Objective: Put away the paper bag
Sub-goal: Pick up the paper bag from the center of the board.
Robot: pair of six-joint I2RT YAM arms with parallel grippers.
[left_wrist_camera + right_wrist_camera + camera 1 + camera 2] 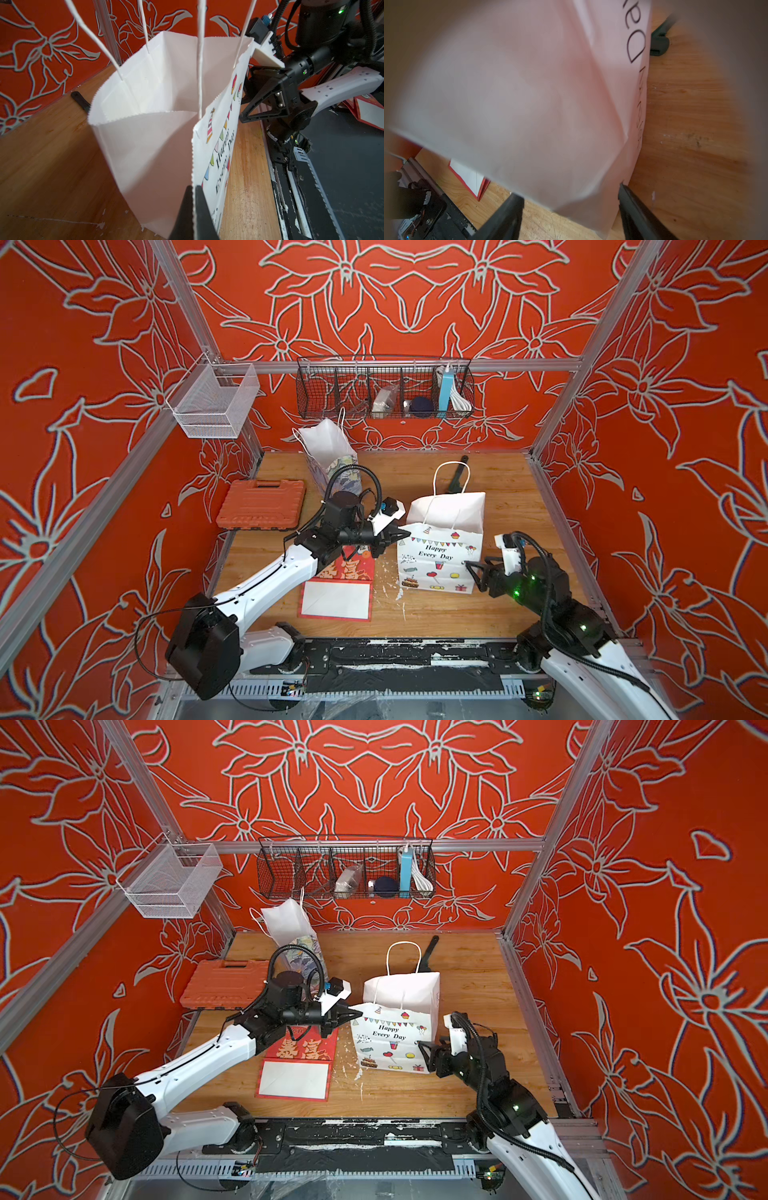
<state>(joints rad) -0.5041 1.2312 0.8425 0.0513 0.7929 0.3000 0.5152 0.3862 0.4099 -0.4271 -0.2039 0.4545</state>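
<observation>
- The paper bag (440,568) (395,1044) is standing upright with its mouth open on the wooden table (519,497), a little right of the middle, with its "Happy Every Day" print facing the arms.
- The left gripper (405,534) (359,1014) is pinching the top corner of the printed front panel. In the left wrist view its fingers (199,199) are pressing together on the paper's edge.
- The right gripper (473,576) (426,1057) is holding its jaws wide apart at the bag's lower side. In the right wrist view, a corner of the bag (519,93) is lying between the spread fingers (508,212). It is gripping nothing, and whether it is touching the paper cannot be told.
- A red envelope (336,599) is lying flat just beside the bag, and an orange case (261,504) is sitting by the left wall.
- A second bag (328,448) is standing at the back, under a black wire basket (332,387).
</observation>
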